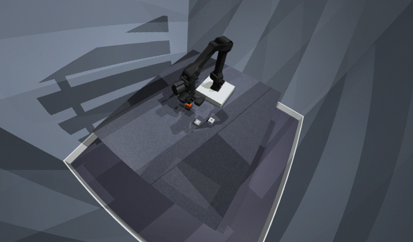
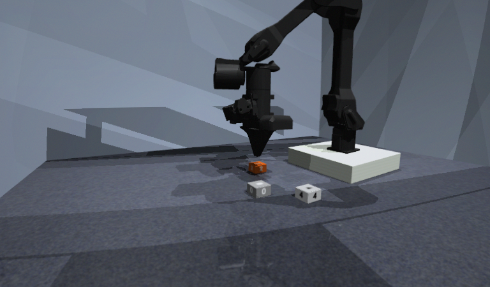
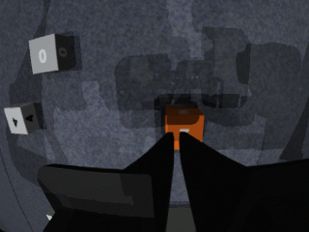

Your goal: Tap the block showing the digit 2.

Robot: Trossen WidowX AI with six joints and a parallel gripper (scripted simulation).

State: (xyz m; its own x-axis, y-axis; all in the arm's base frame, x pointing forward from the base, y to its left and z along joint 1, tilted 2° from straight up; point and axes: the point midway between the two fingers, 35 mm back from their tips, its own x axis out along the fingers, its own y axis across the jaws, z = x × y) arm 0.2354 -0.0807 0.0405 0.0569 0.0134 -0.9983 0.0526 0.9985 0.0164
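Observation:
The orange block [image 1: 188,106] [image 2: 257,168] [image 3: 194,125] sits flat on the table; its side face in the exterior view shows a pale 2, small and shaded. In the wrist view its top digit is partly hidden by the fingertips. My gripper [image 2: 257,155] [image 3: 176,137] points straight down with its tips nearly together and nothing between them. The tips are just above the orange block, with a small gap in the exterior view. The grey block [image 1: 197,122] [image 2: 259,189] [image 3: 42,55] shows a 0. The white block [image 1: 211,120] [image 2: 308,193] [image 3: 15,121] shows a 4.
The grey and white blocks stand apart from each other, nearer the exterior view than the orange block and left of the fingers in the wrist view. The arm stands on a thick white base slab [image 1: 223,99] [image 2: 376,166], to the right in the top and exterior views.

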